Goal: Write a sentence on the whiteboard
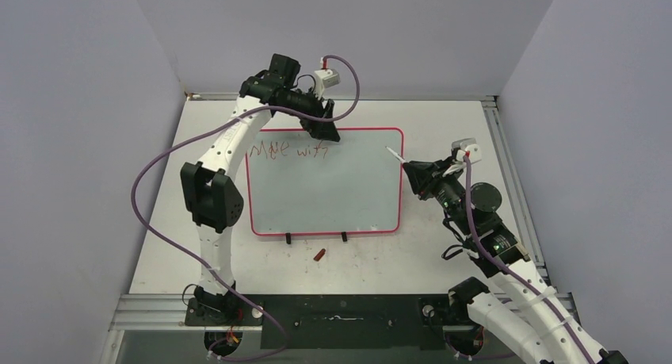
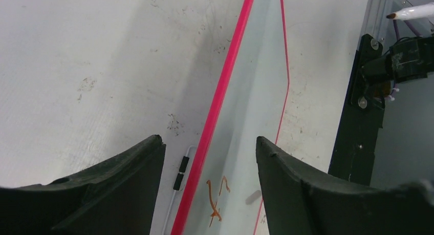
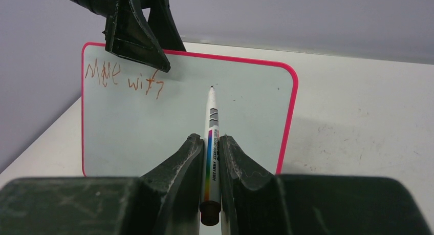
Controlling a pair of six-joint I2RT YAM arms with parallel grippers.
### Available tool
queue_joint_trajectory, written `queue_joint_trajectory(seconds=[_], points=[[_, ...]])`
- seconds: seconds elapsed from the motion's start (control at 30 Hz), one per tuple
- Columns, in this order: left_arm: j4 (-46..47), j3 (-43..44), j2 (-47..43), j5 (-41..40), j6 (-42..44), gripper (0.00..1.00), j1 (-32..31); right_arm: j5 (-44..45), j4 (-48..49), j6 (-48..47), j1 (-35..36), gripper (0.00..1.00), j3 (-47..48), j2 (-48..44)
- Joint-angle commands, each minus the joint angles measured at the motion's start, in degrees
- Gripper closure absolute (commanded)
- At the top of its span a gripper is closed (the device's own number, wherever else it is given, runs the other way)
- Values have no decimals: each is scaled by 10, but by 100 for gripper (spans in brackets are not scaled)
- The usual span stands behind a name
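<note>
The whiteboard (image 1: 325, 193) stands mid-table, pink-rimmed; it also shows in the right wrist view (image 3: 240, 107) and edge-on in the left wrist view (image 2: 256, 91). The sentence (image 1: 287, 151) reads "Made with" in red-brown at its top left (image 3: 123, 76); its last letters show in the left wrist view (image 2: 217, 201). My left gripper (image 1: 321, 128) is open, its jaws straddling the board's top rim (image 2: 210, 140). My right gripper (image 1: 414, 174) is shut on a white marker (image 3: 211, 107), tip pointing at the board's upper right part, well right of the writing. I cannot tell if the tip touches.
A small red marker cap (image 1: 319, 254) lies on the table in front of the board, near its two black feet (image 1: 289, 239). Aluminium rails (image 1: 507, 166) run along the table's right side. Grey walls enclose the table on three sides.
</note>
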Motion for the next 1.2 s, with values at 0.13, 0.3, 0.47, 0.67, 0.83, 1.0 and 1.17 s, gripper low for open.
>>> queue_joint_trajectory(seconds=[0.13, 0.3, 0.47, 0.67, 0.83, 1.0, 1.17], points=[[-18, -51, -39, 69, 37, 62, 8, 3, 18, 5, 4, 95, -3, -10], [-2, -96, -73, 98, 43, 74, 17, 3, 16, 7, 6, 95, -6, -12], [37, -157, -117, 112, 41, 87, 17, -3, 18, 8, 10, 95, -9, -10], [127, -264, -197, 100, 18, 99, 17, -5, 43, 10, 39, 95, -19, -6], [210, -342, -261, 67, -28, 100, 16, 36, 118, 9, 106, 95, -50, -5], [310, -445, -322, 38, -74, 100, 11, 100, 213, -1, 170, 95, -72, 29], [334, -470, -336, 31, -87, 100, 11, 136, 279, -33, 238, 95, -69, 89]])
